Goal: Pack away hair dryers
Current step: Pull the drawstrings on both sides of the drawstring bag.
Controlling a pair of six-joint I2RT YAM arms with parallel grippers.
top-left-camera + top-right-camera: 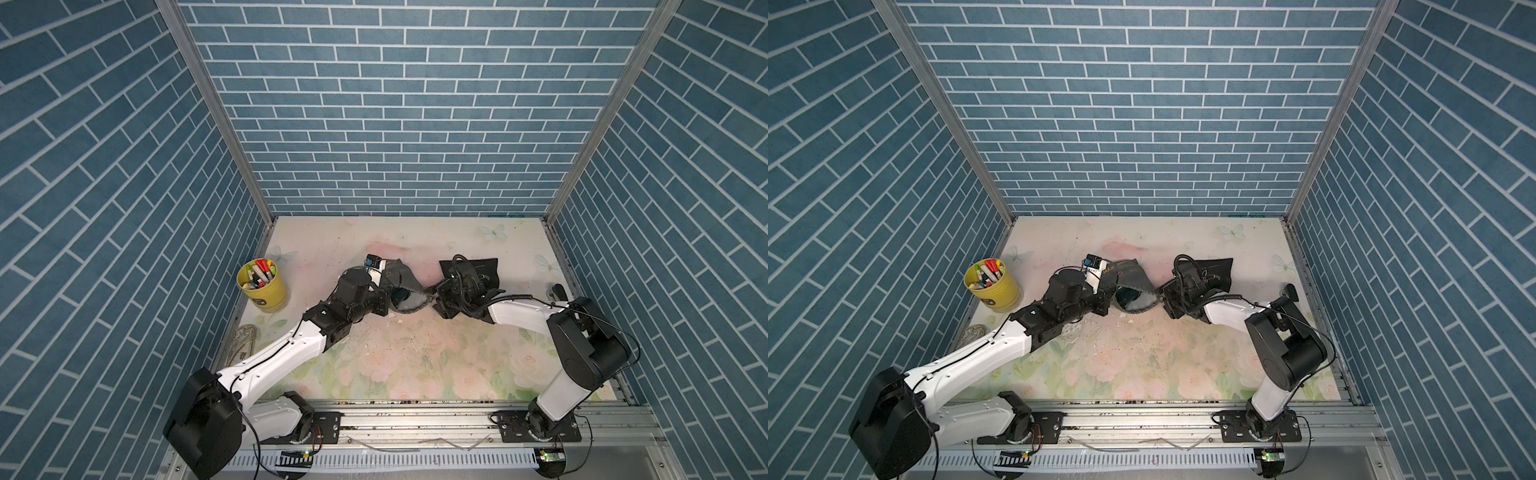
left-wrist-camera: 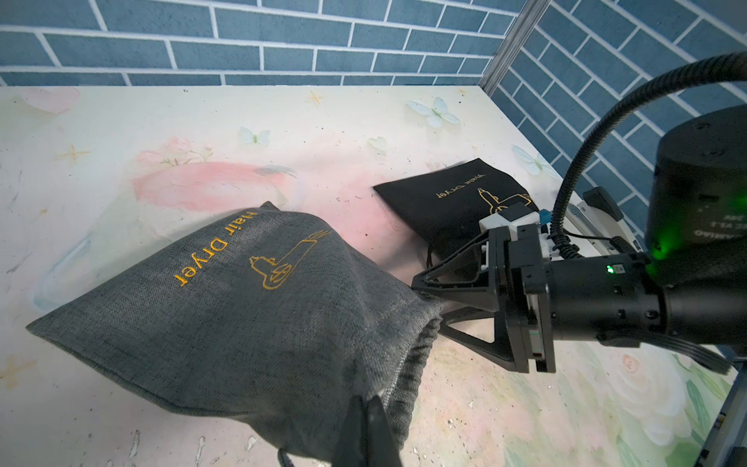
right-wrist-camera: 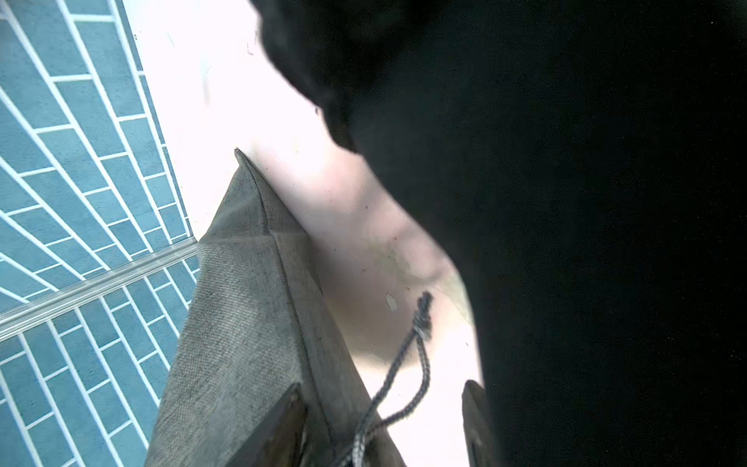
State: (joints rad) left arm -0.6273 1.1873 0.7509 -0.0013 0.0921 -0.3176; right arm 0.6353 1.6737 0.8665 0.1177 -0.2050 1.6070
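A grey pouch (image 2: 242, 307) with gold "Hair Dryer" print lies mid-table, bulging, its mouth toward the front. In both top views something dark teal, a hair dryer (image 1: 402, 296) (image 1: 1126, 296), shows inside that mouth. My left gripper (image 2: 370, 406) is shut on the pouch's rim on the left side of the mouth. On the opposite side of the mouth sits my right gripper (image 3: 380, 424) (image 2: 426, 305), jaws apart, with the pouch's edge and its drawstring (image 3: 420, 323) between the fingers.
A flat black pouch (image 1: 478, 268) (image 2: 456, 202) lies behind the right gripper. A yellow cup of markers (image 1: 262, 286) stands at the left wall. A small patterned object (image 1: 245, 338) lies at the left edge. The blue brick walls enclose three sides.
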